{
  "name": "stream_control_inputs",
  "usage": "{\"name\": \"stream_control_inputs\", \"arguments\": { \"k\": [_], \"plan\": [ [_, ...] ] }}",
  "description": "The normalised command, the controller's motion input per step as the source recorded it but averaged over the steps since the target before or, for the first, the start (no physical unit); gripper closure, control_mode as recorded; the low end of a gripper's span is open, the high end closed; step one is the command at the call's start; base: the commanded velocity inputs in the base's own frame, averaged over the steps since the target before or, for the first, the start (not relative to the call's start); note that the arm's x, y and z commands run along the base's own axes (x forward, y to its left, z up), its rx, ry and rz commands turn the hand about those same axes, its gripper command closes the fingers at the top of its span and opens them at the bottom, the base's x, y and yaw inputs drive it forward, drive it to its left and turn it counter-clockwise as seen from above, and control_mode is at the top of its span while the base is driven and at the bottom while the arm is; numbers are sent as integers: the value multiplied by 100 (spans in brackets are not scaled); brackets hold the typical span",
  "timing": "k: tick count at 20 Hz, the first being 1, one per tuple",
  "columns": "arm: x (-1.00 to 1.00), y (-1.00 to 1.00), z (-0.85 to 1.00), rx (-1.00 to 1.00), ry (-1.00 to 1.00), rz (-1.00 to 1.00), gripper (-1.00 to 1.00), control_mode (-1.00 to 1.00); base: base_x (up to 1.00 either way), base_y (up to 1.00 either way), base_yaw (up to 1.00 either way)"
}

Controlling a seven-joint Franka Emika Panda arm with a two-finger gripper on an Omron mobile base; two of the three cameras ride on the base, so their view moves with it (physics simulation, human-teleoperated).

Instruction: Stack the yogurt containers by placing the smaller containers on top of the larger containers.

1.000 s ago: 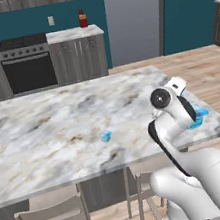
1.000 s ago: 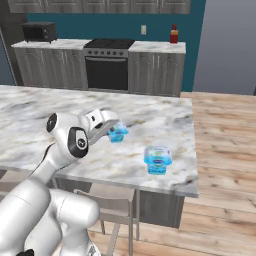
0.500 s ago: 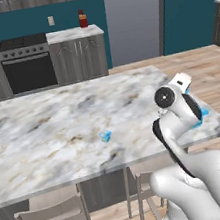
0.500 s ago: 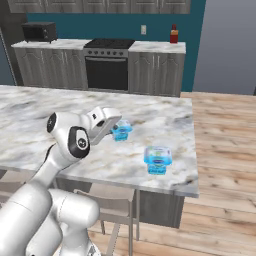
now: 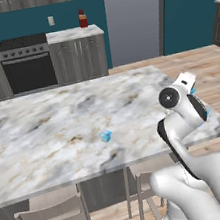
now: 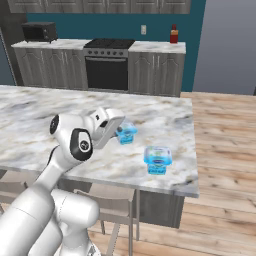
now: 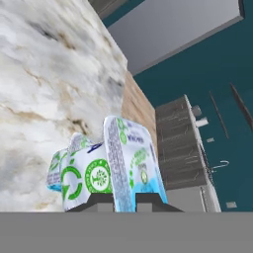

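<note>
The tool point(image 6: 119, 131) is clamped on the small cup point(image 6: 126, 134), holding it in the air above the marble worktop point(image 6: 165, 117). In the hand view the cup point(image 7: 127, 165) sits between the dark fingertips point(image 7: 101, 200), with the big tub point(image 7: 74, 170) just behind it. The big tub point(image 6: 158, 159) stands upright on the worktop near its right front corner, close beside the held cup but apart from it.

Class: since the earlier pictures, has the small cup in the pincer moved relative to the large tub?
Yes. In the right base view the small cup has closed in on the large tub.
</note>
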Motion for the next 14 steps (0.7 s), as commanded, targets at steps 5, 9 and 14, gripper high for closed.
{"name": "stream_control_inputs", "arguments": {
  "k": [5, 9, 14],
  "plan": [
    [-18, -3, 0, -10, 11, 0, 100, -100, 0, 0, 0],
    [-19, -1, 0, -8, 1, 0, 100, -100, 0, 0, 0],
    [-2, -4, 0, -5, 0, 0, 100, -100, 0, 0, 0]
  ]
}}
